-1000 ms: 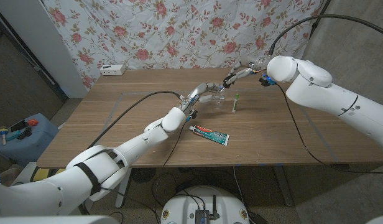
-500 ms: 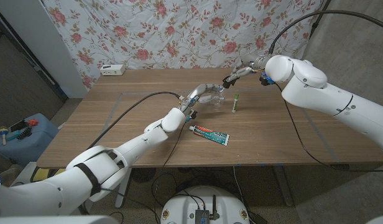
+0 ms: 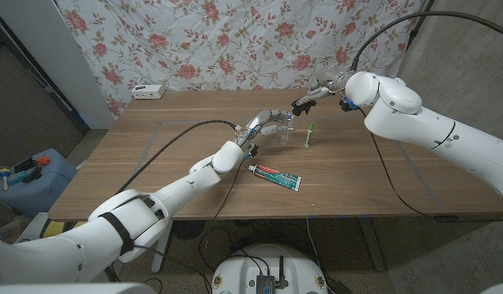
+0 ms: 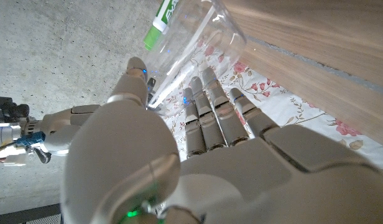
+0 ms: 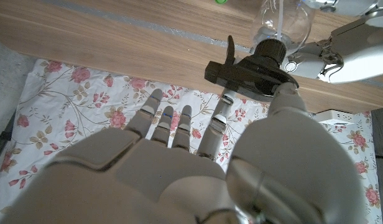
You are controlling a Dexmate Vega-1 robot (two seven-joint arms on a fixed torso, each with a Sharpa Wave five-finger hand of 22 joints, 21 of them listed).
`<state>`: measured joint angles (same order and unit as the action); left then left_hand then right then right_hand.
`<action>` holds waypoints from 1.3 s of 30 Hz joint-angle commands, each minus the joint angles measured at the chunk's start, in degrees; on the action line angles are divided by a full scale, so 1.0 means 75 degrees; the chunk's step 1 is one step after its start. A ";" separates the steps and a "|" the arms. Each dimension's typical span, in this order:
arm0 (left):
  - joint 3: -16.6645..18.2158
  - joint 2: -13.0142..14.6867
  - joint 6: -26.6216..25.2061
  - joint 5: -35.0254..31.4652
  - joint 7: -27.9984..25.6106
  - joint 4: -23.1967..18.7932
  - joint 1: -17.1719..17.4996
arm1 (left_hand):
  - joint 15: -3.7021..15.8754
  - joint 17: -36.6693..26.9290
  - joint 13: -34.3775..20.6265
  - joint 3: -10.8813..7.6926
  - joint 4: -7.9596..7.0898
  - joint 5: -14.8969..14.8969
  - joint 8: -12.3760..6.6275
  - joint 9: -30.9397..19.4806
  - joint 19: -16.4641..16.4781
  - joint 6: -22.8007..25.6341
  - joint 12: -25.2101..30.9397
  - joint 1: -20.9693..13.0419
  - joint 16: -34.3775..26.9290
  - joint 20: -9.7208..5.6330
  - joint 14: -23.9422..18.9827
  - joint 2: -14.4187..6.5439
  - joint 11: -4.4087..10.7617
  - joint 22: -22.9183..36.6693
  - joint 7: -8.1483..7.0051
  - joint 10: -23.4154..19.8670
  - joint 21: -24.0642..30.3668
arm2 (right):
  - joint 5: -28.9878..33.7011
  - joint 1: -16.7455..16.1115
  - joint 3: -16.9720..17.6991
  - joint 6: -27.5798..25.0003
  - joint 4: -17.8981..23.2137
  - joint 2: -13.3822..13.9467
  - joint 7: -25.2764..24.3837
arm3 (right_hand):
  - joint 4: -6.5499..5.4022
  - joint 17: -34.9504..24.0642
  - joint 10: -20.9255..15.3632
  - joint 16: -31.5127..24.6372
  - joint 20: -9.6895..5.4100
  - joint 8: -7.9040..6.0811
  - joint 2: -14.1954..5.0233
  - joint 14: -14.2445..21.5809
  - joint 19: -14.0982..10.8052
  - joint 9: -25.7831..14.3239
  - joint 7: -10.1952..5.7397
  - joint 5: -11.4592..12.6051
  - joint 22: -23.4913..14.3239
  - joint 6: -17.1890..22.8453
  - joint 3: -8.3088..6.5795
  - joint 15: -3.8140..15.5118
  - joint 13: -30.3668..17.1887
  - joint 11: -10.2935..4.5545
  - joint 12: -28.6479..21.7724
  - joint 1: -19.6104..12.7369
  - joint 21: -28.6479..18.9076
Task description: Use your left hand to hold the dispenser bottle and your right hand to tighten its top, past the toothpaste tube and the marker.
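Wooden table (image 3: 153,155); left hand (image 3: 268,121) around dispenser bottle (image 3: 286,129)

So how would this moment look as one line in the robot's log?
left hand: holds dispenser bottle | right hand: at its black top | marker, toothpaste tube: on table
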<state>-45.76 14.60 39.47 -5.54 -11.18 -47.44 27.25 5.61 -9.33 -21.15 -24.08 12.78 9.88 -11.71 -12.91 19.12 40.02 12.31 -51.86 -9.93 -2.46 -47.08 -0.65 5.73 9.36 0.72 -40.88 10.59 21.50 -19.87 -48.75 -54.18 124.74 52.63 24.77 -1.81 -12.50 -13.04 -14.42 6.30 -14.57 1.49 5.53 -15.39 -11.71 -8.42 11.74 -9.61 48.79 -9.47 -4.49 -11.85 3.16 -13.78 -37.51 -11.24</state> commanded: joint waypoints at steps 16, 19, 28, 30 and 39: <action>-0.0014 -0.0022 0.0095 0.0008 -0.0095 0.0071 -0.0018 | 0.0552 -0.0013 -0.0033 -0.0566 -0.0520 0.0061 -0.0061 -0.0018 -0.0043 0.0424 0.0039 0.0194 -0.0049 -0.0432 -0.0062 -0.0298 0.0056 0.0020 -0.0348 -0.0046 0.0003 | 0.1483 0.0334 -0.0921 -0.0706 0.0043 -0.0281 0.0004 | 0.0087 0.0042 -0.0619 -0.0135 -0.0019 -0.0347 -0.0065 0.0544 -0.0397 -0.0009 0.0040 0.0023 -0.0022 0.1000 0.0012 0.0213 -0.0007 -0.0078 -0.0118 0.0074 -0.0058; -0.0012 -0.0011 0.0091 0.0004 -0.0097 0.0040 -0.0002 | 0.0551 -0.0011 -0.0030 -0.0571 -0.0520 0.0063 -0.0063 -0.0018 -0.0042 0.0429 0.0037 0.0192 -0.0045 -0.0431 -0.0056 -0.0302 0.0048 0.0020 -0.0321 -0.0044 0.0004 | 0.1637 0.0358 -0.0989 -0.0756 0.0042 -0.0321 0.0075 | 0.0097 0.0044 -0.0666 -0.0150 -0.0023 -0.0407 -0.0080 0.0616 -0.0454 -0.0007 0.0093 0.0023 -0.0022 0.1186 0.0019 0.0240 -0.0005 -0.0096 -0.0111 0.0104 -0.0062; 0.0003 0.0015 0.0105 -0.0004 -0.0101 -0.0020 0.0029 | 0.0561 -0.0012 -0.0031 -0.0578 -0.0524 0.0063 -0.0058 -0.0018 -0.0043 0.0421 0.0034 0.0194 -0.0047 -0.0423 -0.0058 -0.0313 0.0054 0.0020 -0.0334 -0.0037 0.0003 | 0.2025 0.0322 -0.1074 -0.0903 0.0033 -0.0488 0.0133 | 0.0101 0.0033 -0.1020 -0.0206 -0.0073 -0.0628 -0.0245 0.0865 -0.0662 0.0013 0.0205 0.0017 -0.0022 0.1900 0.0003 0.0369 0.0004 -0.0107 -0.0151 0.0222 -0.0073; 0.0008 0.0022 0.0114 -0.0005 -0.0101 -0.0036 0.0038 | 0.0562 -0.0011 -0.0031 -0.0578 -0.0524 0.0063 -0.0062 -0.0018 -0.0042 0.0433 0.0037 0.0196 -0.0044 -0.0424 -0.0053 -0.0310 0.0058 0.0020 -0.0332 -0.0045 0.0004 | 0.2082 0.0307 -0.1074 -0.0925 0.0032 -0.0527 0.0130 | 0.0101 0.0033 -0.1114 -0.0230 -0.0090 -0.0664 -0.0284 0.0960 -0.0710 0.0022 0.0250 0.0013 -0.0022 0.2039 -0.0002 0.0392 0.0006 -0.0122 -0.0161 0.0254 -0.0072; 0.0030 0.0047 0.0115 -0.0011 -0.0108 -0.0102 0.0081 | 0.0560 -0.0013 -0.0032 -0.0575 -0.0516 0.0063 -0.0063 -0.0018 -0.0037 0.0437 0.0040 0.0190 -0.0047 -0.0418 -0.0052 -0.0303 0.0029 0.0020 -0.0340 -0.0051 0.0006 | 0.2327 0.0351 -0.1166 -0.1071 0.0004 -0.0652 0.0300 | 0.0147 0.0048 -0.1287 -0.0236 -0.0129 -0.0763 -0.0399 0.1099 -0.0848 0.0044 0.0259 0.0009 -0.0023 0.2416 -0.0062 0.0443 0.0013 -0.0166 -0.0163 0.0240 -0.0079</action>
<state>-45.74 14.73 40.27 -5.52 -11.89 -47.68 27.48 5.61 -9.25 -21.16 -24.00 12.70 9.94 -11.71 -12.92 19.12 40.01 12.15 -51.72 -9.93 -2.46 -47.08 -0.79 5.62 9.36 0.72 -41.00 10.59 36.40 -17.34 -56.67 -60.92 124.97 48.89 25.91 -0.84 -11.98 -22.04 -15.93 5.26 -20.00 -0.73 13.11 -21.10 -11.34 -6.39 11.69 -9.61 65.76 -9.49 -1.23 -11.72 1.95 -14.65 -35.35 -11.46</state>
